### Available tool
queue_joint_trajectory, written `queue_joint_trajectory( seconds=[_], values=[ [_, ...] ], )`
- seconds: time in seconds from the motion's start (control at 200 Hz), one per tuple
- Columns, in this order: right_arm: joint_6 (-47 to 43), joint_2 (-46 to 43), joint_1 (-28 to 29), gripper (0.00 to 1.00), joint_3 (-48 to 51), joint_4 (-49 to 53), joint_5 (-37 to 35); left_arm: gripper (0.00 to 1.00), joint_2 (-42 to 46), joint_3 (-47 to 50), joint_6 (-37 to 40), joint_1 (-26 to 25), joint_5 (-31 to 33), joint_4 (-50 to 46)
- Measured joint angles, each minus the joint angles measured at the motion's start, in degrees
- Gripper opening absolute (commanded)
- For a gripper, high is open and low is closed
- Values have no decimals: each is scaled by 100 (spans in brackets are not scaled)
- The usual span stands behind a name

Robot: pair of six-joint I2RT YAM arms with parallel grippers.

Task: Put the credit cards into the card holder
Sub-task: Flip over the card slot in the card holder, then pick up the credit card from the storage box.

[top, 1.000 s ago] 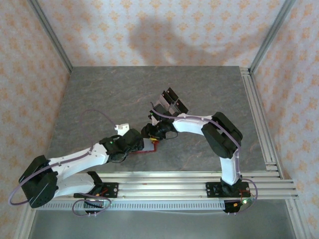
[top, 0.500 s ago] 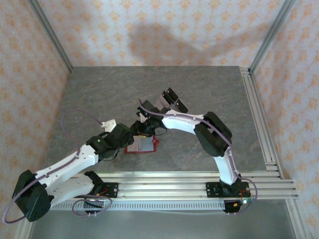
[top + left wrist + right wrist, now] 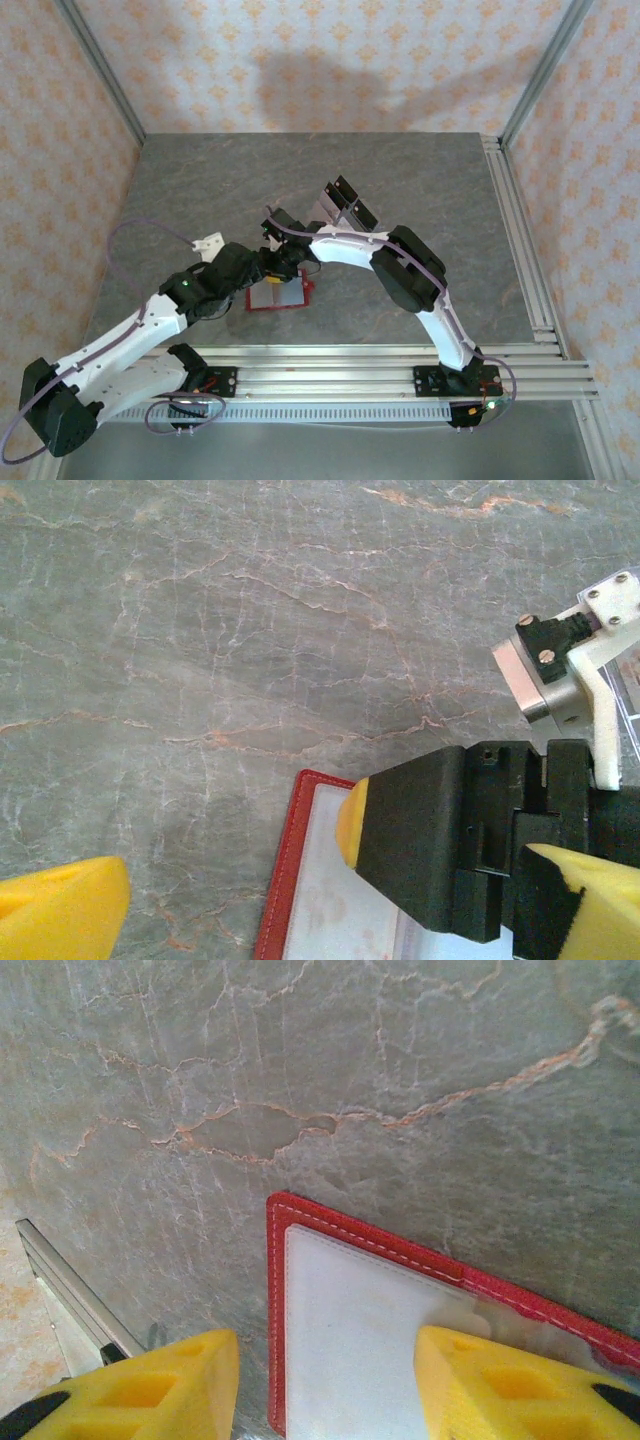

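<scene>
Card holder (image 3: 345,1310) open flat (red), left pincer (image 3: 320,910) spread wide, right pincer (image 3: 325,1365) half-parted over it

Red card holder (image 3: 380,1330) with a pale grey-white pocket lies between yellow fingertips (image 3: 150,1385); beneath, a grey table (image 3: 300,1060) veined orange and white; wallpaper (image 3: 350,60) peach, floral.

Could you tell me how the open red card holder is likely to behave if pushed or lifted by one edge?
Lying thin and flat, the card holder probably slides on the smooth stone table rather than tipping. Its soft-looking stitched cover would likely flop if lifted by one edge. Its glossy clear pocket may be slippery.
</scene>
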State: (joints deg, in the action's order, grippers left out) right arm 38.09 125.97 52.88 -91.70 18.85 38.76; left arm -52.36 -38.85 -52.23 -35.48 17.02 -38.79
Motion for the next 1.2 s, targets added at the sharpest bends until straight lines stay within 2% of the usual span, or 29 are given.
queue_joint_trajectory(
  seconds=[0.125, 0.24, 0.405, 0.535, 0.701, 0.806, 1.026, 1.201],
  values=[
    [-109, -326, -28, 50, 109, 219, -129, 100, 48, 0, -42, 35, 0, -101],
    [-328, -1082, -157, 51, 251, 553, -350, 100, 149, 0, -26, 70, 24, -109],
    [-951, -2387, -546, 51, 319, 1228, -1032, 100, 103, -114, 157, 81, 232, -138],
    [-1646, -2734, -866, 50, 68, 2039, -1777, 100, -476, -603, 514, 142, 343, -170],
    [-2520, -2538, -1250, 48, -343, 2841, -2579, 100, -1338, -1244, 938, 153, 328, -177],
    [-3005, -2269, -1421, 46, -546, 3132, -2933, 100, -1672, -1327, 1086, 170, 254, -149],
    [-3738, -1187, -1469, 35, -1506, 3628, -3353, 100, -1814, -1226, 1152, 494, -129, 111],
    [-4037, -328, -1469, 32, -2291, 3901, -3567, 100, -1749, -1043, 1172, 719, -308, 221]
  ],
)
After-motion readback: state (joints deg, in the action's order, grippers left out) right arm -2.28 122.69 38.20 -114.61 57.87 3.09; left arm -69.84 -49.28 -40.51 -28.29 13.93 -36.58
